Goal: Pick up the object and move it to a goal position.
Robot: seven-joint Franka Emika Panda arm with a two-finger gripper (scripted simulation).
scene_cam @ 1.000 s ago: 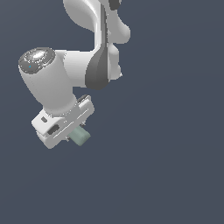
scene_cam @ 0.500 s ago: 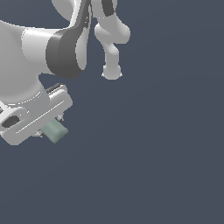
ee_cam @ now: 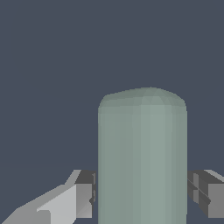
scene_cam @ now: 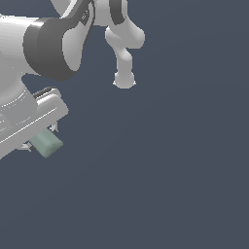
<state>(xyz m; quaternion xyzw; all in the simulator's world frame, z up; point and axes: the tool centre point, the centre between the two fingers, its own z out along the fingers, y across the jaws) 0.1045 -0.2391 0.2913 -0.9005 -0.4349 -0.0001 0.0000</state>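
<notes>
Sage-green and matte, the object (ee_cam: 142, 157) sits pinched between the jaws of the gripper (scene_cam: 41, 138), one finger (ee_cam: 83, 194) pressed to each flank. We advise holding clamping force constant and translating smoothly toward the goal. We see the arm (scene_cam: 53, 46) angled over the exterior view's left, wrist tilted.

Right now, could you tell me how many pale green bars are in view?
1. The pale green bar sits clamped in the gripper at the exterior view's left edge, one rounded end sticking out past the fingers. Nothing else green shows, though the arm could hide something behind it.
</notes>
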